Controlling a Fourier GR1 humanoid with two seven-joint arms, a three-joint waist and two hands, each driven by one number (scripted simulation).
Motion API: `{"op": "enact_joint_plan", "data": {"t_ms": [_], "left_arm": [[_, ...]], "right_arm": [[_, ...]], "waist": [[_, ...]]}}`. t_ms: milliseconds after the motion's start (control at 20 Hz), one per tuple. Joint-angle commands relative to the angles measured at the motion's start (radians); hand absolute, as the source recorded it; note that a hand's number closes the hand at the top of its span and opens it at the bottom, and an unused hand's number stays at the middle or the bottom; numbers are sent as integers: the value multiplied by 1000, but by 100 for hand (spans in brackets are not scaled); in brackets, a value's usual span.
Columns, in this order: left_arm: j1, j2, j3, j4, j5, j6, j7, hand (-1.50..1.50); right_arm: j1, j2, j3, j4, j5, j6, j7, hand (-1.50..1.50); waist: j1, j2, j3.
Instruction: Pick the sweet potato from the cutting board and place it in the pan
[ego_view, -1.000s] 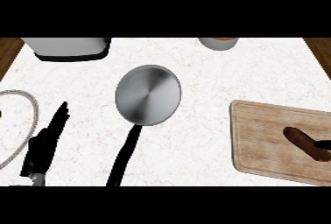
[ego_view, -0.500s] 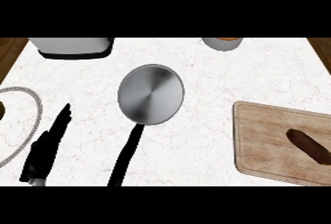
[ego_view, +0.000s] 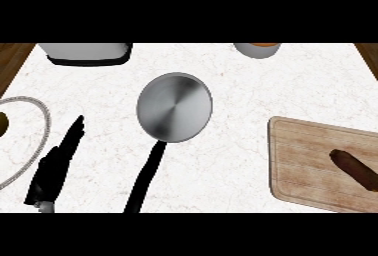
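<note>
Potato (ego_view: 356, 169) lies on board (ego_view: 310, 160) at far right, its end cut off by view edge, well apart from pan (ego_view: 175, 107) mid-counter. Prob. stiff, solid, fairly heavy, dull skin so not v. slippery, not fragile. Ends taper, so best taken across the thick middle, fingers & thumb on opp. sides. L hand (ego_view: 53, 167) at lower left, fingers straight, holding nothing. R hand not in view

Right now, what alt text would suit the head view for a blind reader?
A sweet potato lies on a wooden cutting board at right; an empty steel pan sits centrally, the left hand open at lower left.
</note>
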Motion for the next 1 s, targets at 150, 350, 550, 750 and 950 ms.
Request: {"op": "enact_joint_plan", "data": {"t_ms": [150,350,550,750,950], "left_arm": [[8,-32,3,25,-39,8,-41,0],[-17,-19,35,23,-11,-34,-4,0],[-17,-41,14,13,-47,-16,4,0],[-36,-33,44,33,-38,-38,-3,0],[5,-69,25,-1,-62,-36,-12,0]], "right_arm": [[-40,67,130,-161,75,136,290,-150],[-183,88,202,-113,95,249,392,-150],[-169,116,308,-106,226,270,446,-150],[-181,183,382,-111,301,325,558,-150],[-296,236,373,-39,308,439,574,-150]], "waist": [[0,1,0],[10,2,0],[6,2,0],[3,1,0],[9,1,0]]}}
